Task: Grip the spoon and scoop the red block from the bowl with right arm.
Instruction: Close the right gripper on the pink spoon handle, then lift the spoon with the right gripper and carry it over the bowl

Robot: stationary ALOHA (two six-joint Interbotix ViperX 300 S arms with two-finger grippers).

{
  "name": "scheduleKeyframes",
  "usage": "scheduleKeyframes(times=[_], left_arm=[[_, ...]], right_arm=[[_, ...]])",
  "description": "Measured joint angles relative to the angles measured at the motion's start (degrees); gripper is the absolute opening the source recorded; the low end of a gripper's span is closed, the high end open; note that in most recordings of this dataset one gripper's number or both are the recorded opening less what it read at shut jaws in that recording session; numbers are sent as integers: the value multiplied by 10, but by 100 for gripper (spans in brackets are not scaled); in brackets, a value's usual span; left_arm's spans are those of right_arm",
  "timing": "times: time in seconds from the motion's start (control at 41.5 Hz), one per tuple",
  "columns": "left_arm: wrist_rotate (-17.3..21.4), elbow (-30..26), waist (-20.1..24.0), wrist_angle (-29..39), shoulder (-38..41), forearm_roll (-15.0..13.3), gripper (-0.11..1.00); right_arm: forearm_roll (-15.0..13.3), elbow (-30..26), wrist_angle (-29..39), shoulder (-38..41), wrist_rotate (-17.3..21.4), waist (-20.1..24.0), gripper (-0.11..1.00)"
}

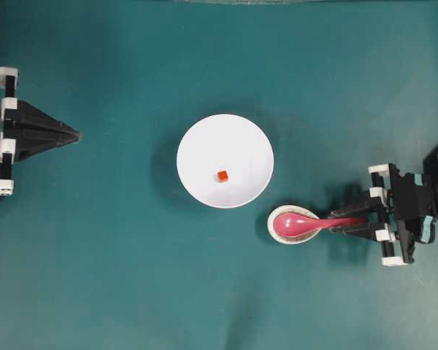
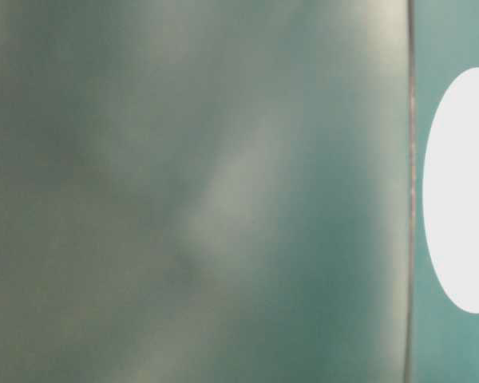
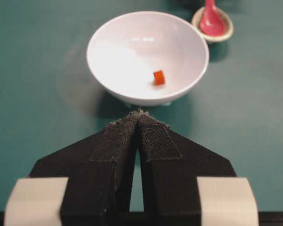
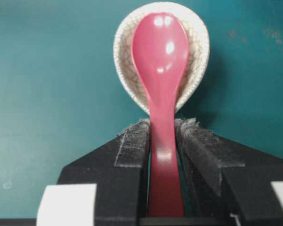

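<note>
The pink spoon (image 1: 296,224) lies with its scoop in a small speckled dish, its handle pointing right. My right gripper (image 1: 338,222) is shut on that handle. In the right wrist view both pads press the spoon (image 4: 160,56) near the tips of the right gripper (image 4: 162,123). The white bowl (image 1: 204,146) stands at the table's middle with the red block (image 1: 223,175) inside. From the left wrist, the bowl (image 3: 127,56), red block (image 3: 159,77) and spoon (image 3: 211,21) show ahead. My left gripper (image 1: 77,135) rests shut and empty far left; its tips (image 3: 139,113) meet.
The speckled cream dish (image 1: 275,216) sits just right of and below the bowl, nearly touching it; the same dish (image 4: 125,61) cradles the scoop. The table-level view is blurred, showing only the bowl (image 2: 463,191) at its right edge. Teal tabletop surrounds everything.
</note>
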Motion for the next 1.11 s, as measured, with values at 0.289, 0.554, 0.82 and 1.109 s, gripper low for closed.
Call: scheduleKeyframes(times=[0.289, 0.554, 0.82, 1.109], left_arm=[[1, -1, 4, 0, 0, 0, 0], [1, -1, 4, 0, 0, 0, 0], [1, 0, 4, 0, 0, 0, 0], [1, -1, 5, 7, 0, 0, 0]], right_arm=[[0, -1, 0, 0, -1, 0, 25], [0, -2, 0, -8, -1, 0, 25], [0, 0, 16, -74, -4, -3, 25], [0, -22, 126, -175, -53, -59, 25]])
